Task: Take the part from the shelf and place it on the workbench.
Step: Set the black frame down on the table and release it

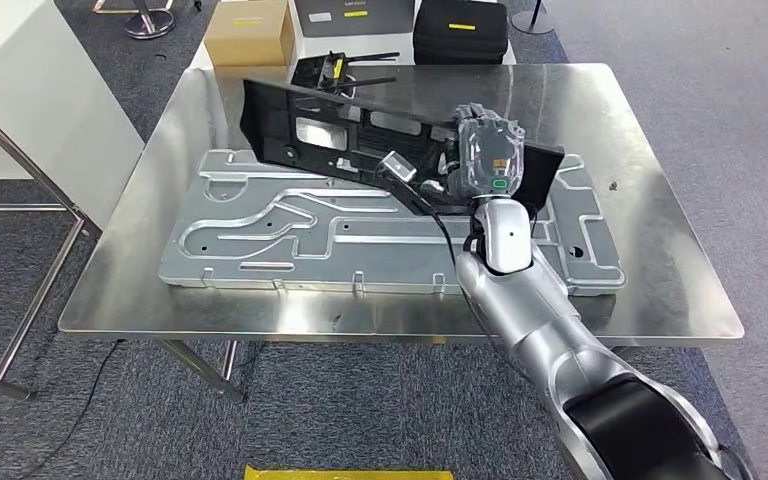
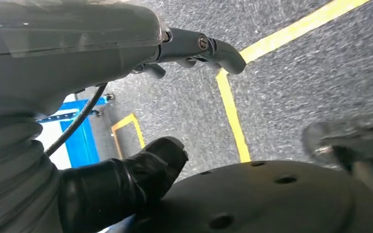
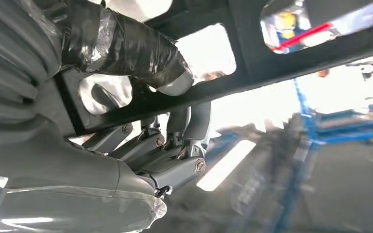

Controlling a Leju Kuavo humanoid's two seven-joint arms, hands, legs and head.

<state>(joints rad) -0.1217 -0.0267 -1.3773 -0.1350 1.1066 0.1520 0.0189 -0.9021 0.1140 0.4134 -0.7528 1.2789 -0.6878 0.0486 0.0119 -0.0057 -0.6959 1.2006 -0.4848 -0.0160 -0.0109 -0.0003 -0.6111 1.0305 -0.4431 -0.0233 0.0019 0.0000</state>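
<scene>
The part is a long black plastic frame (image 1: 310,125) with cut-outs, standing on its edge and tilted over a large silver stamped panel (image 1: 360,240) on the steel workbench (image 1: 650,250). My right hand (image 1: 487,150) grips the frame near its right end. In the right wrist view the taped thumb (image 3: 126,43) presses one side of a black bar of the frame (image 3: 252,73) and the fingers (image 3: 175,160) curl round the other side. Whether the frame touches the panel I cannot tell. My left hand (image 2: 68,53) hangs over the grey floor, holding nothing, thumb and fingers apart.
Behind the workbench stand a cardboard box (image 1: 250,30) and a black case (image 1: 460,28); a small black device with a yellow label (image 1: 335,68) lies on the workbench, at its back edge. A white cabinet (image 1: 20,90) stands at the left. Yellow tape lines (image 2: 233,111) mark the carpet.
</scene>
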